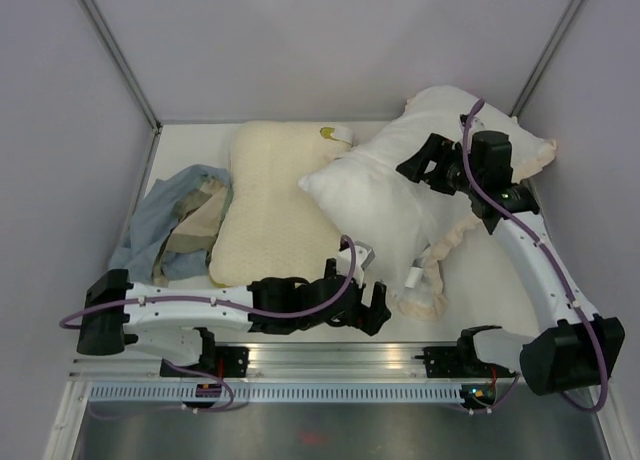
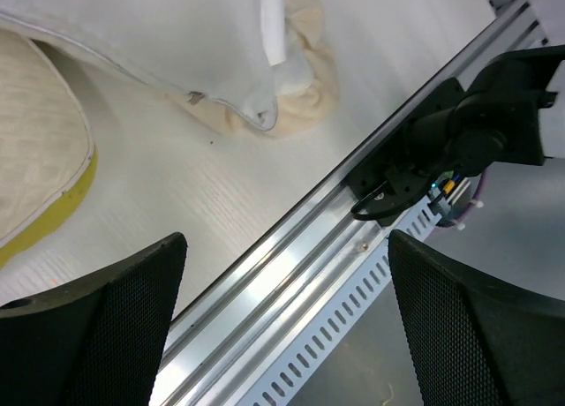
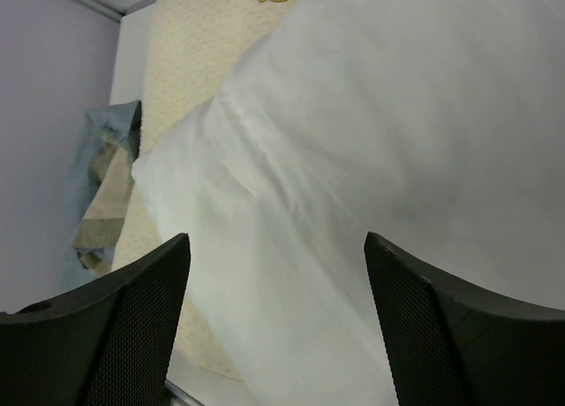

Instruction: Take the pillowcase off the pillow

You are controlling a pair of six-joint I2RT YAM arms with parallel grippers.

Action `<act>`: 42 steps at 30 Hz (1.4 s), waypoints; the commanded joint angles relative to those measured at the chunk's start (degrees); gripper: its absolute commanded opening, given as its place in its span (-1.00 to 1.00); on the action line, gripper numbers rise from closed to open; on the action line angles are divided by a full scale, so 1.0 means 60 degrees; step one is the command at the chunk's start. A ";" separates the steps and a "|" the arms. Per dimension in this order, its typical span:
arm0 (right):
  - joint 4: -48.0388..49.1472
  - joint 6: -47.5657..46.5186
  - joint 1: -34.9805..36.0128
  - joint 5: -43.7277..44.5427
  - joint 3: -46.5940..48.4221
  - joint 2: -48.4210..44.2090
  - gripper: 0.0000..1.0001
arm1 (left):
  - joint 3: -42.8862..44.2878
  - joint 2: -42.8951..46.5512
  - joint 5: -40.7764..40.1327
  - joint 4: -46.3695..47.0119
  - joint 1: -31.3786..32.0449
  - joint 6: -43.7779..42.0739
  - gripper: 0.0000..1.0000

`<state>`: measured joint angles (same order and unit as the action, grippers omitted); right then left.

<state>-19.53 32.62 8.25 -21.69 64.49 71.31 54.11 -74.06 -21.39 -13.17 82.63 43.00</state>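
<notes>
Cream frill of the pillowcase [image 1: 437, 263] shows along the near-right edge of the pillow [image 1: 385, 195] and again past its far-right corner; no dark face is in sight. The pillow lies bare white on top, set diagonally on the worktop [image 1: 490, 300], its left corner overlapping the cream-yellow textured pillow [image 1: 265, 215].

Step, as judged: late in the stripping. The case looks mostly off, bunched under and beside the pillow. Whether a corner of the pillow sits inside it cannot be told.

Next move likely calls for a fresh pinch on the frill at the pillow's near edge, with the other arm pinning or lifting the pillow so the two can be drawn apart.

- Left arm: folded low, forearm running along the near side of the pillow. Left end effector [image 1: 372, 308] sits just near of the pillow's near corner, fingers spread wide, nothing between them; its wrist view looks out over the worktop and the base rail [image 2: 291, 274].
- Right arm: rises from right of the pillow, elbow bent, wrist turned left. Right end effector [image 1: 422, 162] hangs over the pillow's upper face, released and empty; contact with the fabric cannot be told
</notes>
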 commanded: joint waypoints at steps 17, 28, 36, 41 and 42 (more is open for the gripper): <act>-0.2882 -0.0236 0.0002 0.1081 0.0341 -0.4780 0.66 | 0.0824 -0.3446 0.2597 0.2855 -0.1877 0.0874 0.99; -0.3249 -0.0574 0.0002 0.1316 0.0487 -0.5073 0.66 | 0.1763 -0.4984 0.0944 0.2650 -0.1994 0.1212 0.99; -0.3293 -0.0588 0.0002 0.1316 0.0019 -0.5161 0.66 | 0.2042 -0.5176 0.0663 0.2868 -0.2432 0.0642 0.07; -0.3468 -0.0720 0.0002 0.1286 -0.0508 -0.5234 0.66 | 0.2319 -0.4373 0.0738 0.2621 -0.2639 -0.0178 -0.95; -0.3599 -0.0851 0.0002 0.1286 -0.0683 -0.5220 0.66 | 0.2335 -0.3863 0.0636 0.2547 -0.2624 -0.0513 -0.95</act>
<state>-38.87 29.45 8.21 -14.52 62.26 40.23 64.64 -103.90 -14.96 0.43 67.57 45.63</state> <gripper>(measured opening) 0.829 0.067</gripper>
